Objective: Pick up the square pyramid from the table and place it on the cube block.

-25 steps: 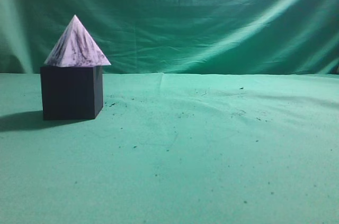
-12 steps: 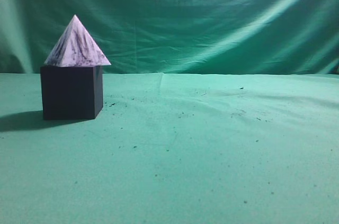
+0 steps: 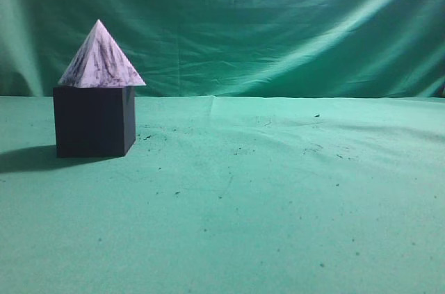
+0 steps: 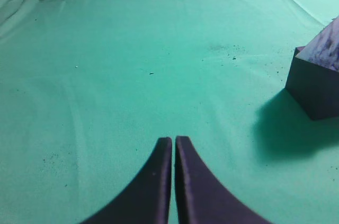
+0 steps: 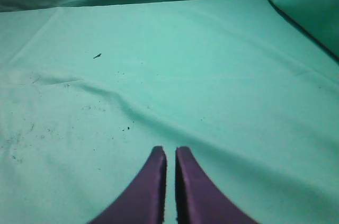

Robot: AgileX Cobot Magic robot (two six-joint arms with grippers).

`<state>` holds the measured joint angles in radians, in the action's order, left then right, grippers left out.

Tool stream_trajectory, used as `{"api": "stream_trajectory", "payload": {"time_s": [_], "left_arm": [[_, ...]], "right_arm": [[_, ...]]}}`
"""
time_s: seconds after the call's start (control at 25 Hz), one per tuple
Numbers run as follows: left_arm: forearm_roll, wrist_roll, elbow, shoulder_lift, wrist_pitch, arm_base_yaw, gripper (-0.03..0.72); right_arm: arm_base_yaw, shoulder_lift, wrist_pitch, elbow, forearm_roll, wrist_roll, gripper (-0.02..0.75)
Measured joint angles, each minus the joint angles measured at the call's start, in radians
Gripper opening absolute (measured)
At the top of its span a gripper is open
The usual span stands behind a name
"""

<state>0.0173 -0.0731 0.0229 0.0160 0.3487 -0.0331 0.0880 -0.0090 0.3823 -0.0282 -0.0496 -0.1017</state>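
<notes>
Down at 6 o'clock, your left gripper [image 4: 173, 142] and right gripper [image 5: 170, 152] are pinched closed on nothing. Out at 2 o'clock, the square pyramid [image 3: 101, 58] sits on the cube block [image 3: 92, 121]; a careless swing could knock it onto the table [image 3: 278, 203].

Ahead of my left gripper [image 4: 173, 140] the table [image 4: 132, 65] lies open. The cube block [image 4: 315, 89] (pyramid-topped) stands off to its right, the only obstacle I see.

Nothing has changed across the exterior views: no object has shifted, and neither claw has entered that view.
</notes>
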Motion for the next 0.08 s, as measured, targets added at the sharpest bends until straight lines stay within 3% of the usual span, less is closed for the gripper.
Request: {"api": "stream_trajectory", "payload": {"time_s": [0.08], "left_arm": [[0.000,0.000,0.000,0.000,0.000,0.000,0.000]], "right_arm": [[0.000,0.000,0.000,0.000,0.000,0.000,0.069]]}}
